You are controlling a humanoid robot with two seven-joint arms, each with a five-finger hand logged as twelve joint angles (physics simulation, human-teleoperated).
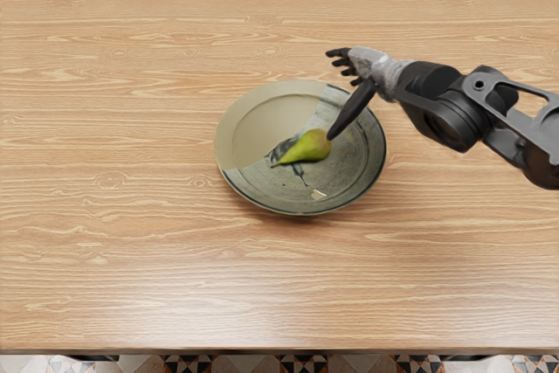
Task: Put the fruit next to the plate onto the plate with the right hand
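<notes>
A green-yellow pear (307,148) lies on its side inside the grey-green plate (253,120), a little right of the plate's middle, its narrow end pointing left. My right hand (349,85) hovers over the plate's upper right rim, its arm entering from the right edge. The fingers are spread and hold nothing. One long dark finger (351,109) reaches down toward the pear's fat end; I cannot tell whether it touches. The left arm is out of view.
The plate sits near the centre of a wide wooden table (131,242). The table's front edge runs along the bottom, with a patterned floor (306,364) below it.
</notes>
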